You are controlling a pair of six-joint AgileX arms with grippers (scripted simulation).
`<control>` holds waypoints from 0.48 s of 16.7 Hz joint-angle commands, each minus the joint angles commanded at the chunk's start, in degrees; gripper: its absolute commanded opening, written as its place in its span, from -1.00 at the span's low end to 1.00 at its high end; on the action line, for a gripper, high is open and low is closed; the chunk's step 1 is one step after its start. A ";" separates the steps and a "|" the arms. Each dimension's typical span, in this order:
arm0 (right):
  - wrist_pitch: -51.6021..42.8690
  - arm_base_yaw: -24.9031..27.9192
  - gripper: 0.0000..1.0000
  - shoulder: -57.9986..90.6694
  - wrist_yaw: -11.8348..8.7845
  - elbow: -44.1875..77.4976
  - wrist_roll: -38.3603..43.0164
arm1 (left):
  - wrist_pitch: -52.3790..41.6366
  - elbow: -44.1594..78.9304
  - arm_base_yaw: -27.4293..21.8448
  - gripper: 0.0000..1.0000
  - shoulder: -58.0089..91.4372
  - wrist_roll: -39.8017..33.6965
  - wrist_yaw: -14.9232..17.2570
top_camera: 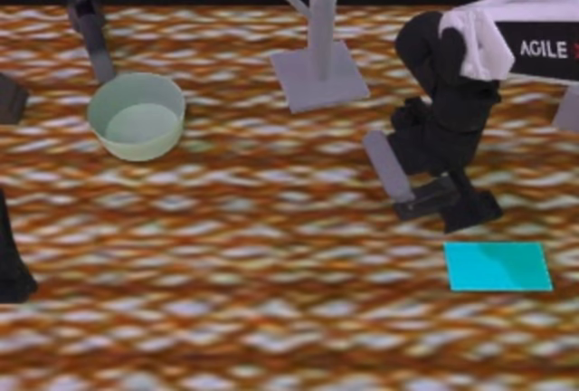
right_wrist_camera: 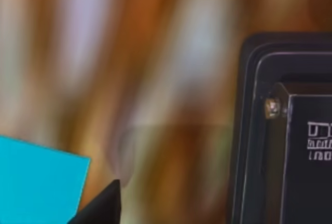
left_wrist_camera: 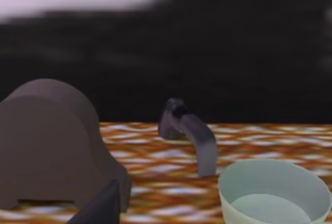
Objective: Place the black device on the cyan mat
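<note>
The black device point(top_camera: 391, 166) lies flat on the woven tabletop, a grey-black wedge with a darker end. It fills the edge of the right wrist view as a black block point(right_wrist_camera: 285, 130) with a small screw and white lettering. My right gripper point(top_camera: 460, 206) hangs low and open just to the device's right, with nothing between its fingers. One dark fingertip point(right_wrist_camera: 106, 203) shows close to the mat's corner. The cyan mat point(top_camera: 498, 267) lies flat just in front of that gripper, also seen as the cyan mat point(right_wrist_camera: 36, 182). My left gripper point(top_camera: 11, 273) is parked at the left edge.
A pale green bowl point(top_camera: 136, 118) point(left_wrist_camera: 275, 193) stands at the back left, with a dark long-handled tool point(top_camera: 90, 29) point(left_wrist_camera: 189, 133) behind it. A grey stand with a post point(top_camera: 318, 74) is at the back middle. A dark domed object point(left_wrist_camera: 46, 146) sits by the left edge.
</note>
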 joint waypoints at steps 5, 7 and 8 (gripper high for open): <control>0.00 0.00 0.10 0.00 0.00 0.00 0.00 | 0.00 0.00 0.00 1.00 0.00 0.00 0.00; 0.00 0.00 -0.21 0.00 0.00 0.00 0.00 | 0.00 0.00 0.00 1.00 0.00 0.00 0.00; 0.00 0.00 -0.36 0.00 0.00 0.00 0.00 | 0.00 0.00 0.00 1.00 0.00 0.00 0.00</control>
